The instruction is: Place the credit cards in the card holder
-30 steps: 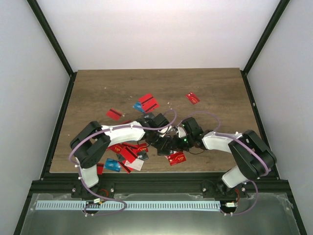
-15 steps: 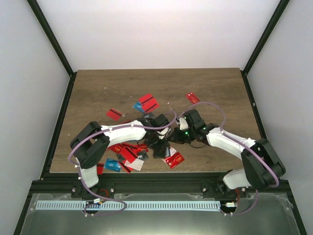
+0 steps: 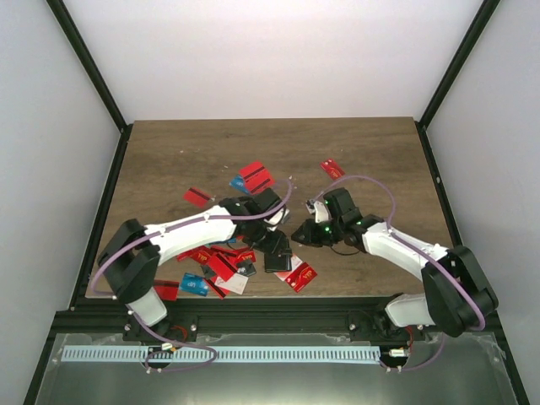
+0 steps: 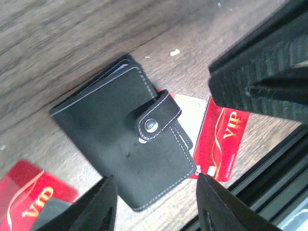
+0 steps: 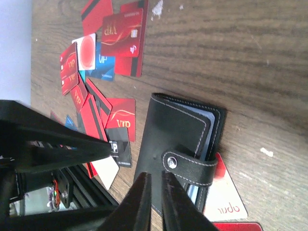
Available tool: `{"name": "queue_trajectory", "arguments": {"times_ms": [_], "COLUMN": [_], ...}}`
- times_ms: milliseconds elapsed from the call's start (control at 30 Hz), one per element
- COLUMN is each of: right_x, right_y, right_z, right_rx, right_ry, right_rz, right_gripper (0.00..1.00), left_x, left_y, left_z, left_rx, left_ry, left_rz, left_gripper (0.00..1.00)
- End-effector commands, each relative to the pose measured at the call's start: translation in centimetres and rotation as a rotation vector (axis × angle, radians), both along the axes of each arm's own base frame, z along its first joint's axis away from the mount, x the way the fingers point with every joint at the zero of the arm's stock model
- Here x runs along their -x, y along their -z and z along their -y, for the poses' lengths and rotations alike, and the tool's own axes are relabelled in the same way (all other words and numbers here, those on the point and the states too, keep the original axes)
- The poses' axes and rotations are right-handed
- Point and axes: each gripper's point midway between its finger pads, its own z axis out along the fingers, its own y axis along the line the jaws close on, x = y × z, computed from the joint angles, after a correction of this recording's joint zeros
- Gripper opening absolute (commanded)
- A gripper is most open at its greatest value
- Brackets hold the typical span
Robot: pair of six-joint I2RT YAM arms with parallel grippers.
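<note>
The black card holder (image 4: 122, 144) lies flat on the table, folded shut with its snap strap fastened (image 5: 175, 144) (image 3: 278, 258). My left gripper (image 4: 154, 204) hovers over its far edge, open, its fingers wide apart and holding nothing. My right gripper (image 5: 156, 202) is well above the table, behind the holder and to its right, its fingers almost together with only a thin slit, nothing between them. A red VIP credit card (image 4: 224, 144) lies beside the holder. Another card (image 5: 224, 199) pokes out from under it. More credit cards (image 3: 215, 263) lie in a heap to the left.
Red cards are scattered farther back (image 3: 256, 177) (image 3: 332, 169) (image 3: 197, 197), and a blue one (image 3: 193, 284) lies near the front edge. A thin black card (image 5: 118, 149) rests by the holder. The black frame rail (image 3: 270, 314) runs along the table's near edge.
My left gripper has opened and let go of the card holder, which now lies on the table. My right arm has lifted up, off the holder.
</note>
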Motion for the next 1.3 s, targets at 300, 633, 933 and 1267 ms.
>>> {"name": "queue_trajectory", "arguments": {"times_ms": [300, 633, 933, 1267], "right_x": [2.1, 2.3, 2.3, 2.8], "right_y": [2.5, 4.4, 5.3, 5.1], "right_z": [-1.9, -3.3, -3.8, -4.6], "right_rx": [0.022, 0.019, 0.021, -0.025], "right_ry": [-0.091, -0.115, -0.123, -0.167], "right_rz": [-0.029, -0.078, -0.101, -0.127], "right_gripper": [0.14, 0.12, 0.1, 0.1], "left_x": [0.5, 0.6, 0.4, 0.3], "left_y": [2.7, 4.8, 5.5, 5.8], "left_z": [-3.7, -2.6, -1.8, -1.8], "left_rx": [0.049, 0.066, 0.079, 0.071], "left_ry": [-0.118, -0.097, -0.092, -0.091], "left_rz": [-0.037, -0.086, -0.1, -0.095], "left_gripper": [0.2, 0.19, 0.19, 0.18]}}
